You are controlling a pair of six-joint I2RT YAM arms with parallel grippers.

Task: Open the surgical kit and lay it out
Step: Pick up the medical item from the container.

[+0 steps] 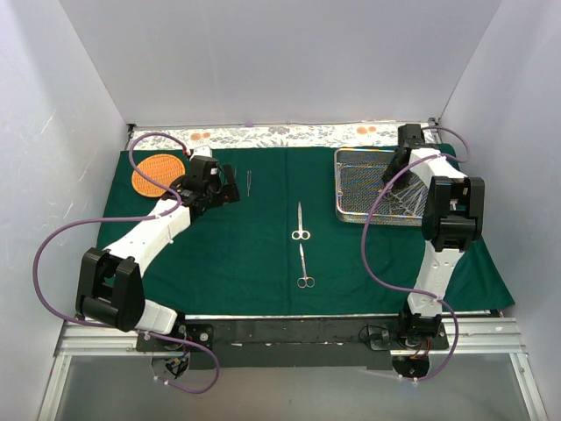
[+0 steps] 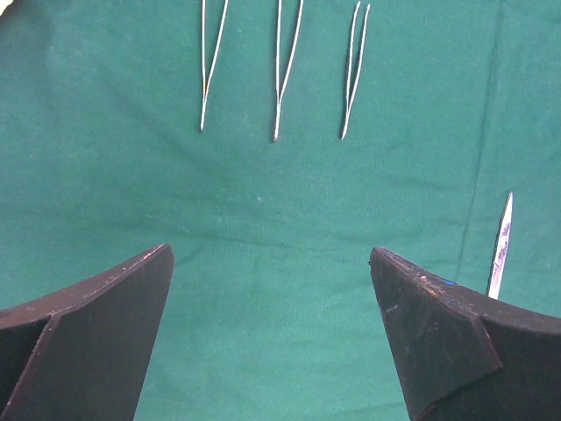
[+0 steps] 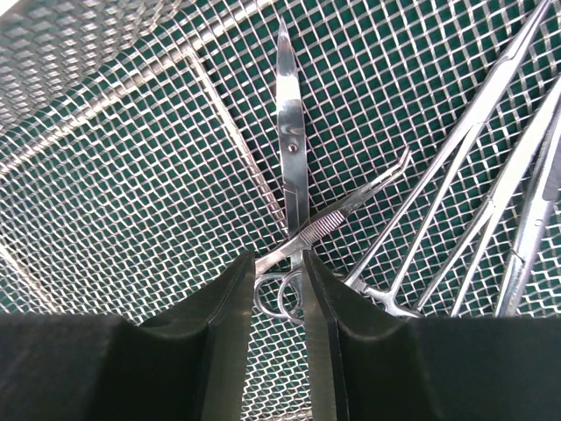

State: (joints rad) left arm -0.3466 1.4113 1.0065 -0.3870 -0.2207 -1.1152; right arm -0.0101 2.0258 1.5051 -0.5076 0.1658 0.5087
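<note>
The dark green cloth (image 1: 245, 254) lies spread over the table. At its back right stands the wire-mesh tray (image 1: 351, 158), with several steel instruments in it. My right gripper (image 1: 394, 171) reaches down into the tray (image 3: 105, 175). There its fingers (image 3: 279, 263) are part open above the finger rings of a pair of scissors (image 3: 292, 149), which lies on the mesh across a curved forceps (image 3: 368, 197). My left gripper (image 1: 230, 189) hovers open over bare cloth (image 2: 272, 263). Three tweezers (image 2: 285, 70) lie in a row ahead of it. Two scissors (image 1: 301, 224) (image 1: 304, 267) lie at mid-cloth.
A round orange woven mat (image 1: 158, 174) sits on the cloth's back left corner, close to the left arm. Long forceps (image 3: 473, 175) lie to the right of the scissors in the tray. A scissor tip (image 2: 501, 246) shows by my left gripper's right finger. White walls enclose the table.
</note>
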